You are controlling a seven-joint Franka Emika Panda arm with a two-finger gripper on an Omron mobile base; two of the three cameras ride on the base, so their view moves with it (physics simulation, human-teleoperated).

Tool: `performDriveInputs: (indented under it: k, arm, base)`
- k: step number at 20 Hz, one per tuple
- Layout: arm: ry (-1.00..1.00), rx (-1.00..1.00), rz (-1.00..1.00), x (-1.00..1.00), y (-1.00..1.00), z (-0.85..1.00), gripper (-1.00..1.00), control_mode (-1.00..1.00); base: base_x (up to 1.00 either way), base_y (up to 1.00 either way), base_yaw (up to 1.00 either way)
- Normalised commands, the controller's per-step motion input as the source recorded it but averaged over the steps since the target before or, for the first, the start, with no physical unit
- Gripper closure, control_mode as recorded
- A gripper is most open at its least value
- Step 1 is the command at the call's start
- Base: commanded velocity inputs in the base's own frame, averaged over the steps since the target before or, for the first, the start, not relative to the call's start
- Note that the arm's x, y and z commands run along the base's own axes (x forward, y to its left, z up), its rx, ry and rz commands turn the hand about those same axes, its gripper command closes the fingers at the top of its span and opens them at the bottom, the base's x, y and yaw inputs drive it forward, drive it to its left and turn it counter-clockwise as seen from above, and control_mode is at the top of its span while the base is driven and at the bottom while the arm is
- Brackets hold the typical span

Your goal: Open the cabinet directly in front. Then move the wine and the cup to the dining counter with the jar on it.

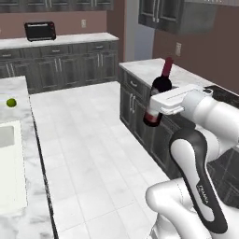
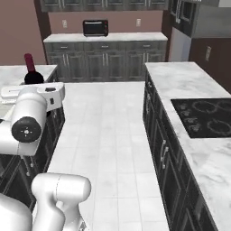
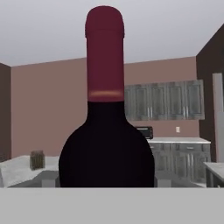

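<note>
White arm rises from the base at lower right of the left base view, dark elbow joint bent, forearm reaching left and level. End effector held out sideways at mid height, closed around the body of the wine bottle, which stands nearly upright with its neck leaning slightly right. In the right base view the wrist sits at left, round joint cap facing the camera.

rendered home kitchen, dark grey cabinets, marble countertops, inset cooktop, toaster oven, tiled floor
</note>
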Motion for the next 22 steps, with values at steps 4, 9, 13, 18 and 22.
performDriveInputs:
  k: [4,9,13,18,22]
  arm:
    - [0.00,0.00,0.00,0.00,0.00,0.00,1.00,1.00]
    - [0.00,0.00,0.00,0.00,0.00,0.00,1.00,1.00]
    - [0.00,0.00,0.00,0.00,0.00,0.00,1.00,1.00]
    - [0.00,0.00,0.00,0.00,0.00,0.00,1.00,1.00]
    - [0.00,0.00,0.00,0.00,0.00,0.00,1.00,1.00]
  base:
    - [1.00,-0.02,0.00]
    - [1.00,0.00,0.00]
    - [1.00,0.22,0.00]
    - [1.00,0.11,0.00]
    - [1.00,0.10,0.00]
